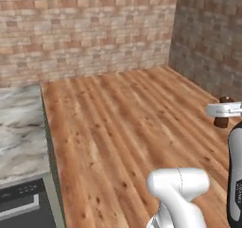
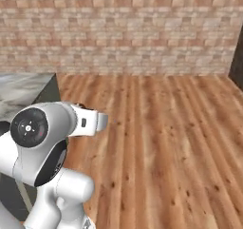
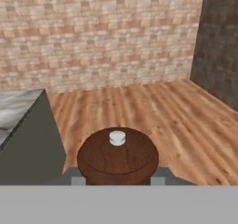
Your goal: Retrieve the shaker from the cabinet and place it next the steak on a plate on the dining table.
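Observation:
My gripper [image 3: 118, 180] is shut on the dark brown wooden shaker [image 3: 118, 155]. In the hand view I look down on its round top and small white knob, with a fingertip on each side of it. In the left base view the shaker [image 1: 220, 122] hangs at the far right edge, above the wooden floor, held in the white hand [image 1: 223, 110]. The marble top of the dining table [image 1: 19, 127] lies to the left, a good way from the shaker; a corner of the dining table [image 2: 21, 88] also shows at the left of the right base view. The plate, the steak and the cabinet are out of view.
Open wooden floor [image 1: 127, 127] stretches ahead to a light brick wall [image 1: 85, 28]. A darker brick wall [image 1: 208, 38] runs along the right. A black-fronted appliance [image 1: 21, 206] sits under the marble top. The table's dark side panel [image 3: 32, 144] stands close on the left.

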